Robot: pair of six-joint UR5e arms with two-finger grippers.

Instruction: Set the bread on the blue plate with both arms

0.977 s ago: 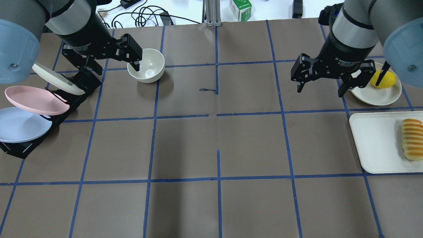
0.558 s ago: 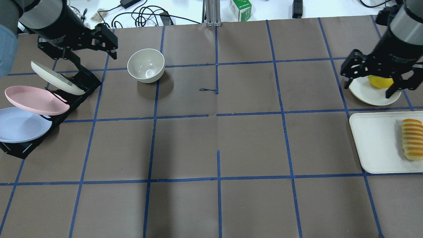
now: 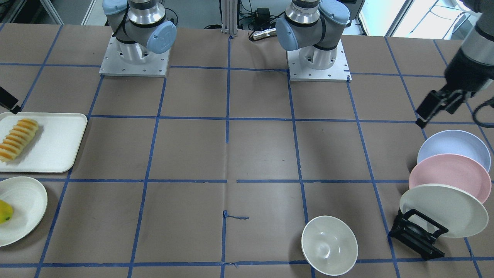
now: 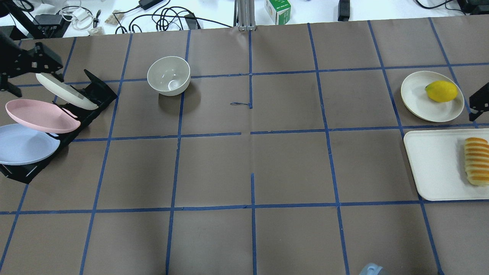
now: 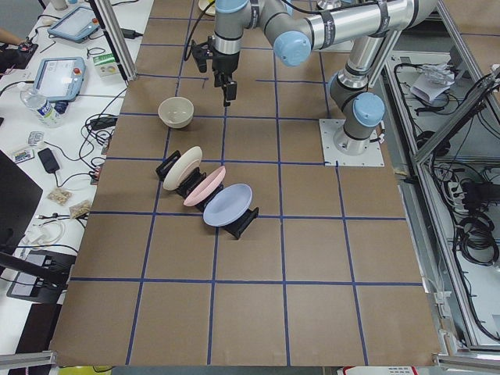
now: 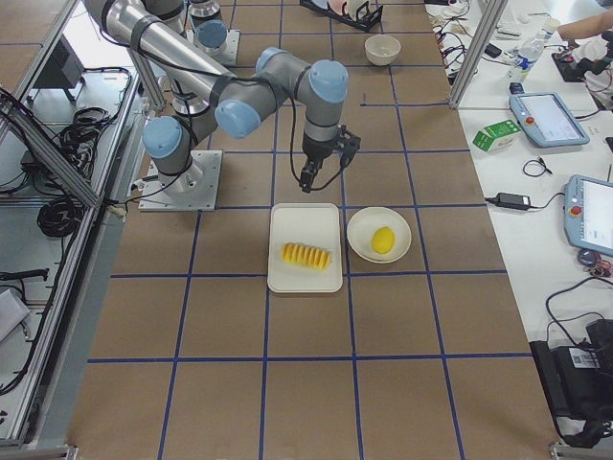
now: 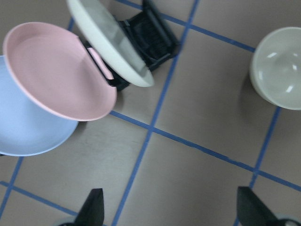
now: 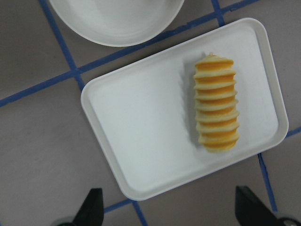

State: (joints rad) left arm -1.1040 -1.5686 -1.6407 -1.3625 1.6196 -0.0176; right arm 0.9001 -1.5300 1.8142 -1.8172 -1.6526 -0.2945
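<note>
The bread (image 4: pixel 476 161) lies on a white tray (image 4: pixel 435 164) at the table's right edge; it also shows in the right wrist view (image 8: pixel 216 103). The blue plate (image 4: pixel 25 144) leans in a black rack (image 4: pixel 95 95) at the left edge, nearest the robot, and shows in the left wrist view (image 7: pixel 23 122). My left gripper (image 7: pixel 171 214) is open and empty, high above the rack's far end (image 3: pixel 440 108). My right gripper (image 8: pixel 170 212) is open and empty, above the tray, and mostly out of the overhead view.
A pink plate (image 4: pixel 38 114) and a cream plate (image 4: pixel 65 91) lean in the same rack behind the blue one. A white bowl (image 4: pixel 169 75) stands right of the rack. A lemon (image 4: pixel 441 91) sits on a cream plate (image 4: pixel 416 95) beyond the tray. Cables lie past the far edge.
Both arms have swung outward. The left gripper moved left from the bowl to over the rack. The right gripper moved right from the lemon plate to the view's edge. Both stay open.
</note>
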